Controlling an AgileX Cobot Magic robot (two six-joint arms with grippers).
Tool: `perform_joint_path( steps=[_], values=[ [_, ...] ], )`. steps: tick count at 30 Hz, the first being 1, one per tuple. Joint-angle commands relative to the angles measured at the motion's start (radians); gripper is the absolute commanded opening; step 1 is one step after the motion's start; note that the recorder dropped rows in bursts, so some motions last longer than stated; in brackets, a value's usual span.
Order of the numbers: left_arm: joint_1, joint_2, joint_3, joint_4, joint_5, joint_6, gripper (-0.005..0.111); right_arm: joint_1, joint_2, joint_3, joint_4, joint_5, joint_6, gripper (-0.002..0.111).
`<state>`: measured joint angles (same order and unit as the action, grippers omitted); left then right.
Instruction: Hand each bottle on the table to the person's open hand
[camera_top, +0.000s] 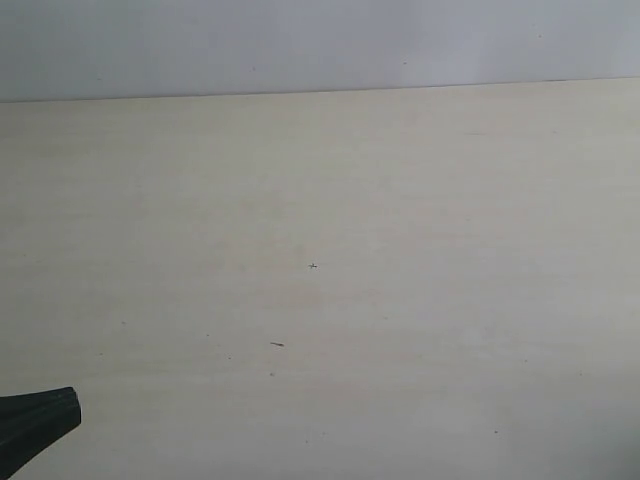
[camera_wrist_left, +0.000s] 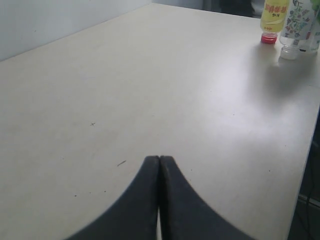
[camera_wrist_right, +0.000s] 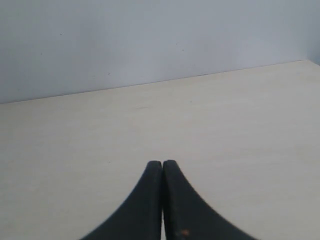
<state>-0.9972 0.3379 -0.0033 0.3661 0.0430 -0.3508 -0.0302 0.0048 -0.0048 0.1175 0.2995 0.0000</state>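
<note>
The pale beige table (camera_top: 400, 220) fills the exterior view and carries no bottle there. My left gripper (camera_top: 40, 420) shows as a black tip at the lower left corner. In the left wrist view my left gripper (camera_wrist_left: 159, 159) is shut with nothing in it. Far from it, at the table's distant corner, a yellow red-capped bottle (camera_wrist_left: 273, 20) and a clear white-capped green-leaf bottle (camera_wrist_left: 295, 27) stand upside down on their caps. My right gripper (camera_wrist_right: 162, 163) is shut and empty over bare table (camera_wrist_right: 225, 125). A third bottle shows partly beside the clear one, and the person's open hand is out of view.
A pale grey wall (camera_top: 300, 45) rises behind the table's far edge. Tiny dark specks (camera_top: 277, 344) mark the tabletop. In the left wrist view the table edge (camera_wrist_left: 305, 165) drops off beside the bottles, with dark floor beyond.
</note>
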Motion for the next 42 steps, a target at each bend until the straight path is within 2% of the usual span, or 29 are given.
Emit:
perform_joint_path(
  steps=[1, 11, 13, 16, 19, 22, 27, 31, 38, 42],
  values=[
    [0.001, -0.004, 0.003, -0.001, -0.011, 0.0, 0.0, -0.005, -0.005, 0.005, -0.013, -0.018, 0.0, 0.0],
    [0.011, -0.004, 0.003, -0.001, -0.011, 0.002, 0.0, -0.005, -0.005, 0.005, -0.013, -0.018, 0.0, 0.0],
    [0.092, -0.033, 0.003, -0.001, -0.011, 0.009, 0.0, -0.005, -0.005, 0.005, -0.013, -0.018, 0.0, 0.0],
    [0.34, -0.1, 0.003, -0.001, -0.015, 0.014, 0.0, -0.005, -0.005, 0.005, -0.013, -0.018, 0.0, 0.0],
    [0.511, -0.148, 0.003, -0.001, -0.015, 0.014, 0.0, -0.005, -0.005, 0.005, -0.013, -0.018, 0.0, 0.0],
    [0.648, -0.196, 0.003, -0.001, -0.015, 0.014, 0.0, -0.005, -0.005, 0.005, -0.013, -0.018, 0.0, 0.0],
    [0.788, -0.222, 0.003, -0.014, -0.015, 0.009, 0.0, -0.005, -0.005, 0.005, -0.013, -0.018, 0.0, 0.0],
    [0.838, -0.222, 0.003, -0.014, -0.015, 0.007, 0.0, -0.005, -0.005, 0.005, -0.013, -0.018, 0.0, 0.0],
    [0.838, -0.233, 0.003, -0.017, -0.007, 0.003, 0.0, -0.005, -0.005, 0.005, -0.013, -0.018, 0.0, 0.0],
    [0.838, -0.276, 0.003, -0.021, 0.087, 0.0, 0.0, -0.005, -0.005, 0.005, -0.013, -0.018, 0.0, 0.0]
  ],
)
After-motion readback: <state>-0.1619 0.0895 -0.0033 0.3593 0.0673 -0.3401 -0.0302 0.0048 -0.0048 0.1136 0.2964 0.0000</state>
